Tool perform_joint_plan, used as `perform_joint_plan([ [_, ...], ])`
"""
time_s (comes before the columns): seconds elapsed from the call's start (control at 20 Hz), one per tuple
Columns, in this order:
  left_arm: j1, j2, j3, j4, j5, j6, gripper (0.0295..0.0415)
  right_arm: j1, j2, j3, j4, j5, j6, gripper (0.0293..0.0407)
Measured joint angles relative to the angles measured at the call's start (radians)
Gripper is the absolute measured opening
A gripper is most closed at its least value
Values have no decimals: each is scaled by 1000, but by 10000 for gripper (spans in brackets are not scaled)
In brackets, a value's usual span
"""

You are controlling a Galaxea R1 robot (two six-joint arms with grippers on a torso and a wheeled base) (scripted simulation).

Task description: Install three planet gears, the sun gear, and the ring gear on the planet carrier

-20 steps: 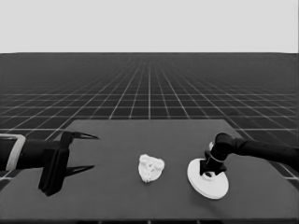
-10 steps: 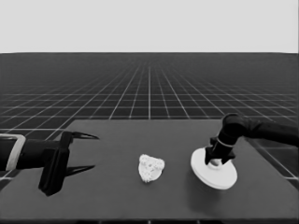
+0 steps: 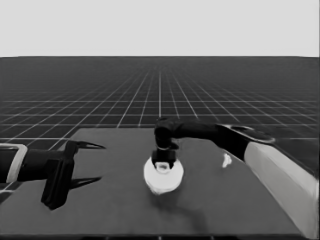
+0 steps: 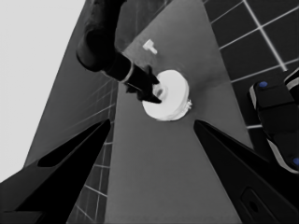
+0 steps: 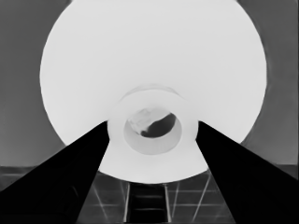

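Two right fingers (image 5: 152, 135) clamp the larger round part's (image 3: 163, 175) hub at mid-worktop (image 3: 110, 215). Left fingers (image 3: 85, 162) wait spread apart, parked well to its side.

The light is looking soft and even, and no lamp is showing. The sky band is glowing pale and flat. The table (image 3: 100, 210) is staying dark. The larger round part (image 3: 163, 176) is shining bright, its edges standing out clearly, and up close it is glaring white. A faint shadow is lying just under it. Everything is looking a bit fuzzy.
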Motion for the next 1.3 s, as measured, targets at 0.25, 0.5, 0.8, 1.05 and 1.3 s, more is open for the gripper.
perform_joint_plan([
  [0.25, 0, 0, 0, 0, 0, 0, 385, -38, 48, -90, -38, 14, -42, 348],
  [0.5, 0, 0, 0, 0, 0, 0, 385, -94, 59, -128, -88, 32, -64, 348],
  [0.8, 0, 0, 0, 0, 0, 0, 385, -96, 60, -130, -91, 33, -56, 348],
  [1.05, 0, 0, 0, 0, 0, 0, 385, -104, 59, -131, -91, 33, -16, 348],
  [1.3, 0, 0, 0, 0, 0, 0, 385, -109, 59, -131, -90, 34, 27, 348],
])
